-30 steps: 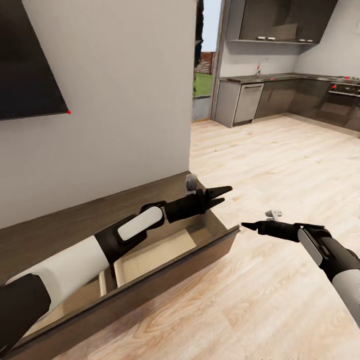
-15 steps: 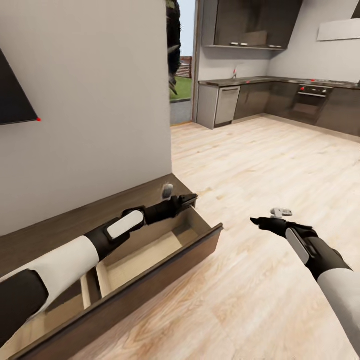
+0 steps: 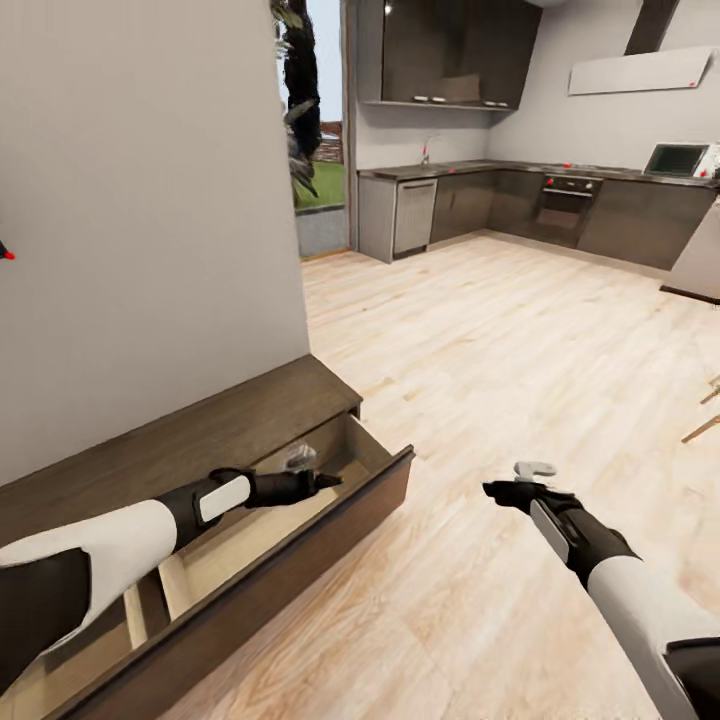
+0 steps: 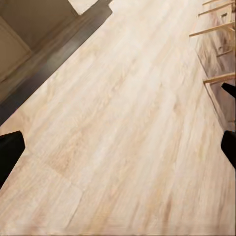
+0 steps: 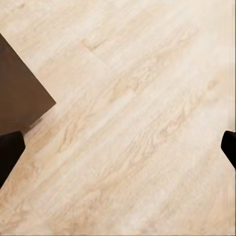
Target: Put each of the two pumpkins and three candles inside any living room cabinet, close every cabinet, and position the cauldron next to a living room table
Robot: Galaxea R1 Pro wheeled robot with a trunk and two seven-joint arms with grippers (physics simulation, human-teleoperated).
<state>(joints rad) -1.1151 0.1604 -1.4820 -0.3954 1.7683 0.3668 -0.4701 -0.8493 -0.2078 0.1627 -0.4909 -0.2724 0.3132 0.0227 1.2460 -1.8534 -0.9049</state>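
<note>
Both grippers, left gripper (image 3: 325, 480) and right gripper (image 3: 497, 490), spread and empty: push cabinet (image 3: 300, 545) drawer at lower left shut squarely.

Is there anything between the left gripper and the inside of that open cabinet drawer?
Nothing visible. In the head view the left gripper hangs directly over the pulled-out drawer of the low brown cabinet. The drawer's light wood floor below it looks bare, and its front panel stands out over the floor.
</note>
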